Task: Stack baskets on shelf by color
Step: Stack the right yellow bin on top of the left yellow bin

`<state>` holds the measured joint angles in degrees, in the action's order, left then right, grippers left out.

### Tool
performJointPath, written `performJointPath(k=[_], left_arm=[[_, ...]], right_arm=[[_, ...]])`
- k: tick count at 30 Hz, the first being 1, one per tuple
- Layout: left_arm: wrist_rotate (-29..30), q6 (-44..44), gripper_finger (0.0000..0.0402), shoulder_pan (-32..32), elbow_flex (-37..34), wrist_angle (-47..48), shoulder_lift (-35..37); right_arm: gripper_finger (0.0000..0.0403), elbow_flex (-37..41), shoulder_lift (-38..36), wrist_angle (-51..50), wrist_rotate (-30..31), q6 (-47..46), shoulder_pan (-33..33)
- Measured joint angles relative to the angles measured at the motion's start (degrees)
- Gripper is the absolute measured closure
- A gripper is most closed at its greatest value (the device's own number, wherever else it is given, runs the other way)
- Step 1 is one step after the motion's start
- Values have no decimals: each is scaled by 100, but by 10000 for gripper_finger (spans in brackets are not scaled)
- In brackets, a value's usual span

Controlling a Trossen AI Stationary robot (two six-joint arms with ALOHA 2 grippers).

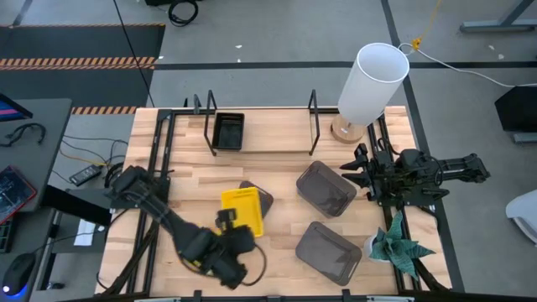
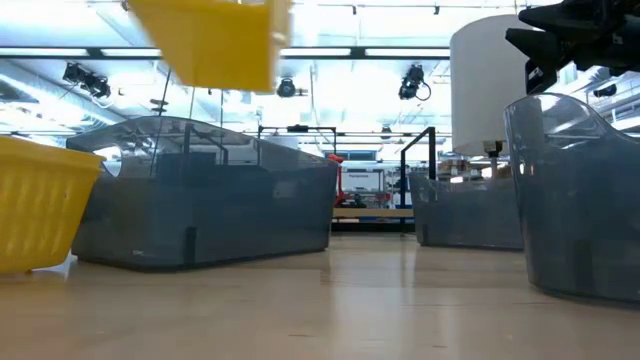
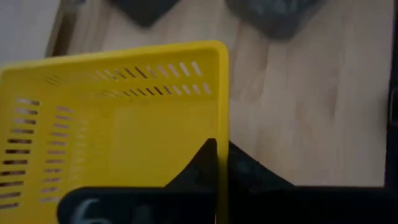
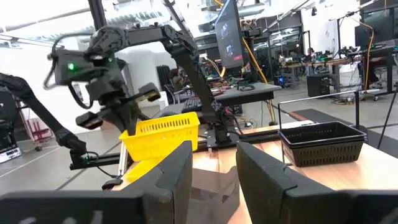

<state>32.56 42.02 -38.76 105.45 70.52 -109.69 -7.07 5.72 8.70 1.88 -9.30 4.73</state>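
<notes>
Well short of shelf (image 1: 260, 141): left gripper (image 3: 217, 163) clenched on yellow basket (image 1: 242, 210) rim, lifted for carry. Right gripper (image 1: 351, 172) released, idle beside lamp (image 1: 372, 80).

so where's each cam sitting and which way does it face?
High: overhead, straight down; both arms, shelf.
Low: tabletop height, level across grey baskets; right gripper at top right.
Left wrist: looks down over the left end effector, clamped on the yellow basket.
Right wrist: past the open right end effector toward the left arm.
Shared: the lifted yellow basket, all four.
</notes>
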Motion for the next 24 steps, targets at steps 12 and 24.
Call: performJointPath(k=[12, 24], left_arm=[[-340, 3916, 395, -957, -8, 953, -4], [119, 6542, 391, -1301, -8, 1024, -7]], right_arm=[[273, 0, 0, 47, -1, 0, 0], [273, 0, 0, 45, -1, 0, 1]])
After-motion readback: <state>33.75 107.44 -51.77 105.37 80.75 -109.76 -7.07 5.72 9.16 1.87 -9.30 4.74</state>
